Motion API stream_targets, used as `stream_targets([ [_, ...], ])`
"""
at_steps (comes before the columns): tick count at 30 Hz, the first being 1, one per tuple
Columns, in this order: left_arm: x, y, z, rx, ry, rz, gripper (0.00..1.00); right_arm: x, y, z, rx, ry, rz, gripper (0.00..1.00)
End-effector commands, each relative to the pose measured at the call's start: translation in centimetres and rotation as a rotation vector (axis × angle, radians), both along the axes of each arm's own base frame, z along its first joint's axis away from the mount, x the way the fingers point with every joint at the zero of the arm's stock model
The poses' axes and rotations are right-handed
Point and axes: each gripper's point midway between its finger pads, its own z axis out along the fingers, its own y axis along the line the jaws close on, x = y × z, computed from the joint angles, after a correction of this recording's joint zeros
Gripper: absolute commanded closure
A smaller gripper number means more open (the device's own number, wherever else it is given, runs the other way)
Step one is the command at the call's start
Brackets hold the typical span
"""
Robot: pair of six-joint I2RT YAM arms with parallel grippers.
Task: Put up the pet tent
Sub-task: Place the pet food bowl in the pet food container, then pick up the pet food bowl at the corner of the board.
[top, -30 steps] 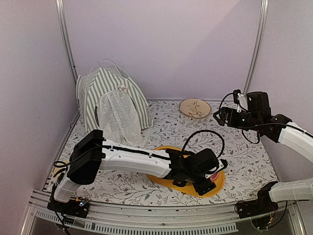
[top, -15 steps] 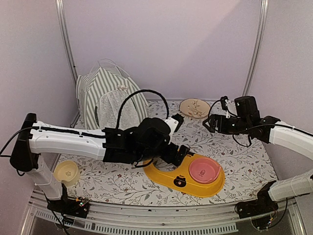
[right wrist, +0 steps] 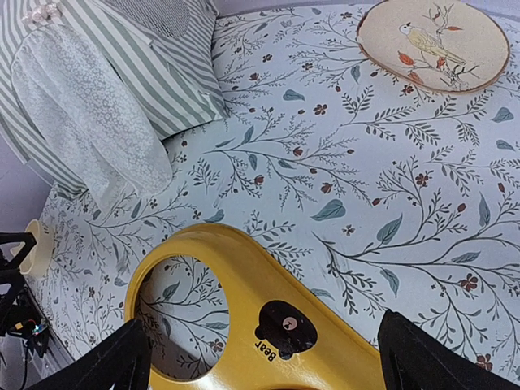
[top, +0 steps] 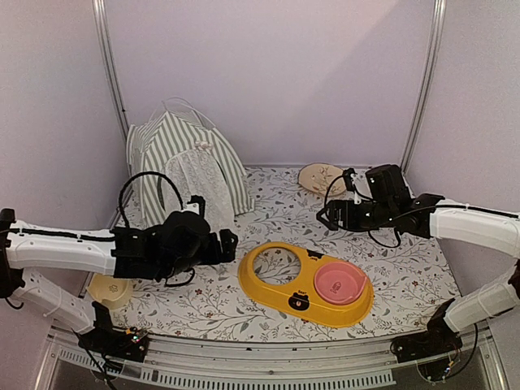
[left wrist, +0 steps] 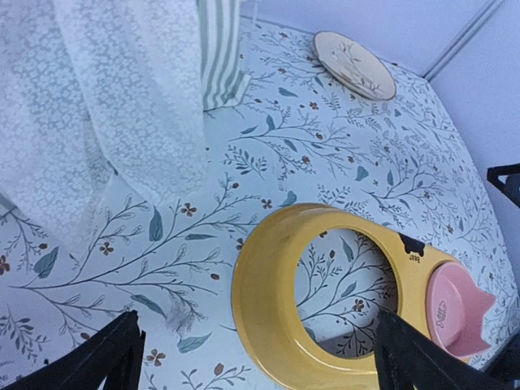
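Tent upright on worktop.
Just beyond left pincer, well left of right pincer (both wide, holding nothing); feeder just right of left pincer.

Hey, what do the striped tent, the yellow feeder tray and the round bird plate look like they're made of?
Pet tent: soft matte striped fabric, with a sheer lace curtain hanging in folds. Yellow feeder tray: probably moulded plastic, smooth with a slight sheen. Bird plate: unclear, perhaps wood or ceramic; matte tan face with a printed bird.
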Motion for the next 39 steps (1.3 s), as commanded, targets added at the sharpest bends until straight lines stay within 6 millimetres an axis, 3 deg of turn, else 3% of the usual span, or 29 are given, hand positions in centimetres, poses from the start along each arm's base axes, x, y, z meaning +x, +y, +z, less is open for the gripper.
stream_targets([
  [1, 0.6, 4.9, -0.6, -0.089, 0.039, 0.204, 0.01, 0.7, 1.0, 1.8, 0.038, -0.042, 0.007, 0.01],
  [6, 0.3, 7.6, -1.1, -0.133, 0.047, 0.274, 0.0, 0.6, 1.0, 1.6, 0.036, -0.036, 0.008, 0.01],
  [15, 0.0, 10.2, -2.2, -0.137, 0.083, 0.348, 0.0, 0.7, 1.3, 1.7, 0.041, -0.037, 0.012, 0.01],
  [19, -1.3, 13.6, -4.5, -0.1, 0.169, 0.5, 0.0, 0.6, 1.4, 1.7, 0.039, -0.037, 0.015, 0.01],
  [25, -5.0, 19.3, -7.8, -0.03, 0.323, 0.758, 0.01, 0.4, 1.5, 1.3, 0.055, -0.037, 0.019, 0.01],
  [29, -6.8, 22.1, -8.6, -0.012, 0.354, 0.879, 0.01, 0.5, 2.0, 1.0, 0.059, -0.028, 0.033, 0.01],
  [34, -6.3, 24.9, -7.0, -0.046, 0.272, 0.95, 0.0, 0.6, 2.3, 1.3, 0.061, -0.034, 0.043, 0.01],
  [39, -3.8, 28.2, -6.2, -0.03, 0.224, 0.971, 0.0, 0.5, 2.3, 1.3, 0.06, -0.035, 0.046, 0.01],
])
